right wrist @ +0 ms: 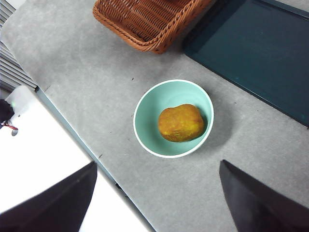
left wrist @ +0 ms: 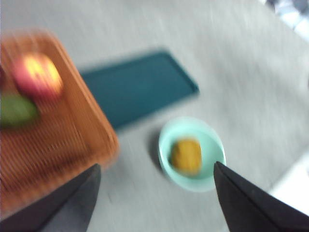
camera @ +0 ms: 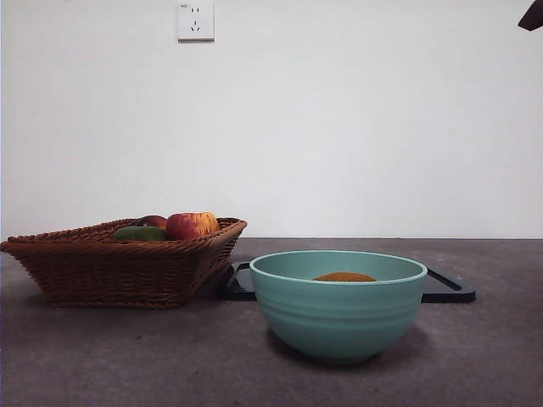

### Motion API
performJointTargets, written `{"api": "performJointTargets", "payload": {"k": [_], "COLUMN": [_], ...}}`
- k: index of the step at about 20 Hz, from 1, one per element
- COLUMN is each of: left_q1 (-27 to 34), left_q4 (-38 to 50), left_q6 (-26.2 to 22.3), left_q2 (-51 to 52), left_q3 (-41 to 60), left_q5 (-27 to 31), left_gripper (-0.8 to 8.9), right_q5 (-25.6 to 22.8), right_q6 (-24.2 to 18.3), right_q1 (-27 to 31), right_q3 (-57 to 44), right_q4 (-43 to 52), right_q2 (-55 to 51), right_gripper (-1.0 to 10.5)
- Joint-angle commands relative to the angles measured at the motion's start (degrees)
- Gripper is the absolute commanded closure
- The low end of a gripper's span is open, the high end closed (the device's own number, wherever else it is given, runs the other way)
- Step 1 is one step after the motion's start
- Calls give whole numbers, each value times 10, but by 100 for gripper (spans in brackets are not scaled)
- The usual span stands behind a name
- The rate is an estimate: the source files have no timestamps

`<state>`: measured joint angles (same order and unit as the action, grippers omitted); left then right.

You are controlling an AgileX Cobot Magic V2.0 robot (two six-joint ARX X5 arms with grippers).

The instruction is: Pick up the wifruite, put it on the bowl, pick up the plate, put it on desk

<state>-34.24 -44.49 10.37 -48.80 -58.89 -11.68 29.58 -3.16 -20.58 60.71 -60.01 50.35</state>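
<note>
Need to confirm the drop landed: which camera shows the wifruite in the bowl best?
The right wrist view: the wifruite lies sharp and whole inside the bowl, seen from above. The left wrist view shows it in the bowl too, but motion-blurred. The front view shows only its brown top above the bowl's rim.

left gripper point(left wrist: 154, 203): two matte black jaws, broad flat wedges tapering to a point, edges blurred in its wrist view. right gripper point(right wrist: 157, 198): same pair, plain black, smooth faces, sharp straight edges, no markings, screws or cables visible. front view shows only a black angular tip point(camera: 532, 16) at the top corner; which arm it belongs to is unclear.
</note>
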Motion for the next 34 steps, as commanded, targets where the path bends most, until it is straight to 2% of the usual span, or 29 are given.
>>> {"api": "performJointTargets", "payload": {"k": [1, 4, 10, 13, 19, 23, 26, 29, 34], "left_q1": [-2, -3, -3, -3, -3, -3, -3, -3, -3], "left_q4": [3, -8, -25, -24, -22, -22, -22, -22, -22], "left_q6": [-7, -12, -14, -13, -13, -13, -13, -13, -13], "left_q2": [14, 20, 20, 20, 20, 20, 20, 20, 20], "left_q3": [43, 77, 78, 78, 78, 78, 78, 78, 78], "left_q5": [-57, -139, -144, -144, -144, -144, -144, -144, -144], "left_gripper": [438, 439, 439, 439, 439, 439, 438, 438, 439], "right_q5": [-1, -1, -1, -1, -1, -5, -43, -90, -163], "right_q6": [1, 1, 2, 17, 83, 153, 203, 238, 268], "right_q1": [-3, -3, -3, -3, -10, -26, -46, -70, -104], "right_q3": [9, 9, 8, 1, -65, -139, -187, -225, -254], "right_q4": [4, 4, 2, 3, 57, 143, 205, 252, 302], "right_q2": [5, 5, 5, 5, 5, 5, 5, 7, 30], "right_gripper": [541, 541, 541, 542, 542, 546, 602, 602, 634]}}
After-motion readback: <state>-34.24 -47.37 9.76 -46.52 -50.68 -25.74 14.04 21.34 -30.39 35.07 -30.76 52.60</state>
